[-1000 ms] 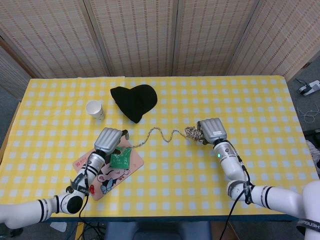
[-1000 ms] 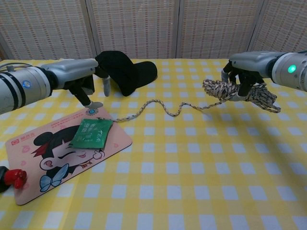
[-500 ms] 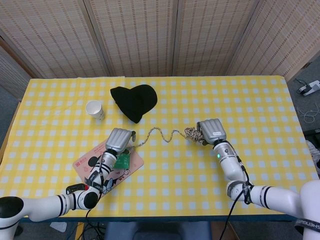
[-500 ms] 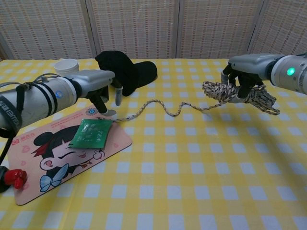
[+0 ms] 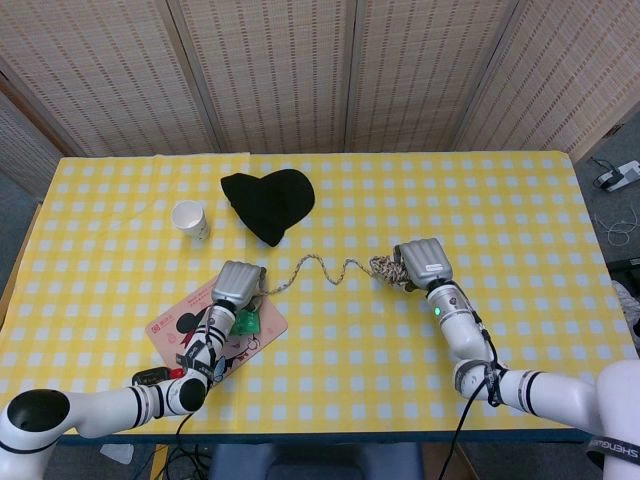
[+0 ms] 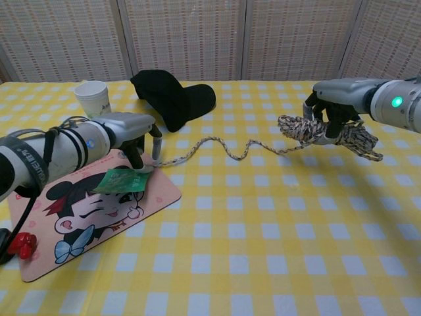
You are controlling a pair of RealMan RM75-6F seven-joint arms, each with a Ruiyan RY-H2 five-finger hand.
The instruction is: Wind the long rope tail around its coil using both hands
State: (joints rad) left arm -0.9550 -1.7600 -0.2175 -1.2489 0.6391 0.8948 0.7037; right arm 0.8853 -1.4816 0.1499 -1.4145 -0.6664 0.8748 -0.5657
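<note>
My right hand (image 5: 422, 262) (image 6: 332, 105) grips the speckled rope coil (image 5: 385, 267) (image 6: 316, 130) and holds it just above the checked tablecloth at the right. The long tail (image 5: 310, 265) (image 6: 217, 141) snakes left across the cloth. It ends beside my left hand (image 5: 238, 283) (image 6: 135, 131). That hand is low over the corner of the cartoon mat, with its fingers (image 6: 156, 141) pointing down at the tail's end. Whether they pinch the rope is hidden from both views.
A black cap (image 5: 268, 203) (image 6: 172, 99) lies behind the tail and a paper cup (image 5: 190, 219) (image 6: 92, 99) stands to its left. A green packet (image 6: 122, 181) rests on the cartoon mat (image 6: 85, 224) under my left hand. A small red thing (image 6: 20, 245) sits at the mat's near corner.
My left hand has come down to the tail's end, nudging the green packet. My right hand and the coil have barely moved.
</note>
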